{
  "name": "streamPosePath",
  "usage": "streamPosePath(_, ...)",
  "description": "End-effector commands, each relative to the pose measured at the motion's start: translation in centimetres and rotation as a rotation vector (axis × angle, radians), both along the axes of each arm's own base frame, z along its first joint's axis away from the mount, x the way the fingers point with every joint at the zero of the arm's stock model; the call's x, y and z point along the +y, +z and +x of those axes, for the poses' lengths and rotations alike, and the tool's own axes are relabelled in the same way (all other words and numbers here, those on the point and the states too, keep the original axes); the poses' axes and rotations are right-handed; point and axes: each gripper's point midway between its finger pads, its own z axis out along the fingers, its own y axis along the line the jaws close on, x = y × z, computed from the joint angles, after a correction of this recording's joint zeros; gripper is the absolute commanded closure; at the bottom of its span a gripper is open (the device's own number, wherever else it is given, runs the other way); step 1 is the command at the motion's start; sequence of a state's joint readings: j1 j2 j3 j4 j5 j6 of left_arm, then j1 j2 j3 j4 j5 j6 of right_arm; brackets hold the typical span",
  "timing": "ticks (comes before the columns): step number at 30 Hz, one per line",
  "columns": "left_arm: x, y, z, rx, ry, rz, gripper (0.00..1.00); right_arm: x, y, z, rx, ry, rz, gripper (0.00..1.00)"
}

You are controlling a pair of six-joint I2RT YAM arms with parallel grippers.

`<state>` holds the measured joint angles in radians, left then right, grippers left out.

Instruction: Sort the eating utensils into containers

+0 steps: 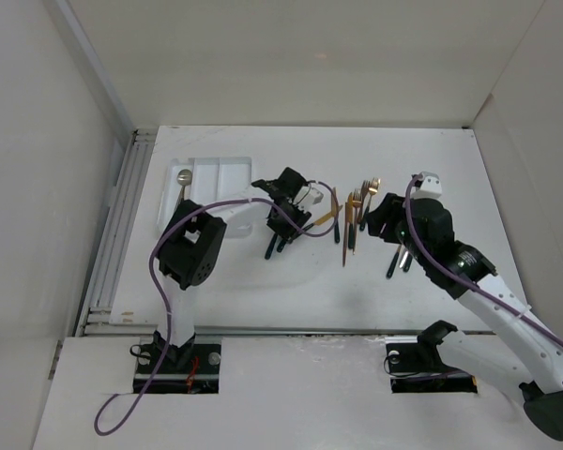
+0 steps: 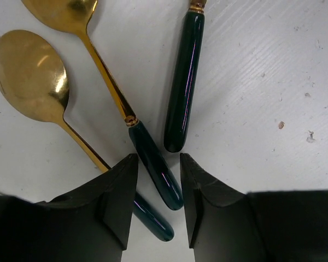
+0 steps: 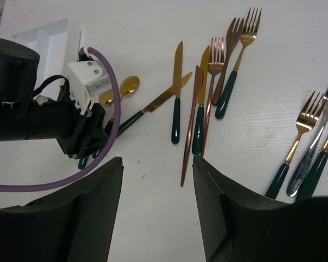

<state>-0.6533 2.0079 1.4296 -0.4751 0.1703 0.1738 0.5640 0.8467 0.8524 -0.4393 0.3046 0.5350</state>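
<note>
In the left wrist view my left gripper (image 2: 158, 161) has its jaws narrowed onto the dark green handle of a gold spoon (image 2: 156, 169), which lies slantwise on the table and touches both fingers. A second gold spoon (image 2: 30, 71) lies beside it, its handle end under the left finger. A third green handle (image 2: 183, 82) lies just ahead. The white tray (image 1: 227, 172) sits at the back left, with one spoon (image 1: 183, 178) in its left compartment. My right gripper (image 3: 157, 164) hangs open over bare table, near several knives (image 3: 176, 103) and forks (image 3: 235, 71).
More forks (image 3: 295, 142) lie to the right of my right gripper. My left arm (image 3: 38, 114) and its purple cable (image 3: 112, 93) cross the left side of the right wrist view. White walls enclose the table on three sides.
</note>
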Motion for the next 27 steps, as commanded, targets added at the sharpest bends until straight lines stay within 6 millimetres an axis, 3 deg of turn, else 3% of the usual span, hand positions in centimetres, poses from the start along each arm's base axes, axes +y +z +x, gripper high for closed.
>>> streamPosePath(1,-0.2,-2.0,-0.2,0.042,0.006,0.022,0.66,-0.4,0.5,0.0,-0.022,-0.019,-0.009,0.41)
streamPosePath(3,-0.1,-2.2,-0.2,0.049,0.006,0.027,0.73,-0.6,0.5,0.0,-0.026,-0.024,-0.021,0.41)
streamPosePath(4,-0.3,-2.5,-0.1,0.053,0.006,0.030,0.91,-0.7,0.4,0.0,-0.028,-0.020,-0.029,0.41)
streamPosePath(5,-0.2,-3.0,-0.2,0.062,0.006,0.038,1.00,-0.8,0.2,-0.1,-0.022,-0.016,-0.042,0.41)
streamPosePath(10,-0.7,-2.5,0.8,0.056,0.020,0.018,1.00,-1.0,0.6,0.0,-0.035,-0.018,-0.057,0.41)
streamPosePath(15,-1.8,-0.5,1.7,0.058,0.014,-0.030,1.00,-1.1,0.7,0.1,-0.037,-0.026,-0.060,0.41)
streamPosePath(18,-2.7,3.2,3.1,0.015,0.013,-0.085,1.00,-1.0,0.9,0.2,-0.046,-0.026,-0.055,0.41)
streamPosePath(20,-3.5,7.5,5.0,-0.065,0.018,-0.158,1.00,-0.7,1.0,0.4,-0.057,-0.019,-0.043,0.41)
streamPosePath(22,-2.2,11.3,6.7,-0.144,0.058,-0.190,1.00,-0.1,1.0,0.9,-0.064,-0.008,-0.033,0.41)
streamPosePath(25,0.2,15.2,9.0,-0.249,0.122,-0.230,1.00,1.4,1.0,1.4,-0.071,0.043,-0.019,0.41)
streamPosePath(26,2.7,17.1,10.0,-0.299,0.177,-0.239,1.00,1.7,1.0,1.6,-0.071,0.055,-0.012,0.41)
streamPosePath(27,4.3,17.2,10.4,-0.310,0.212,-0.229,1.00,1.9,1.0,1.8,-0.075,0.055,-0.010,0.41)
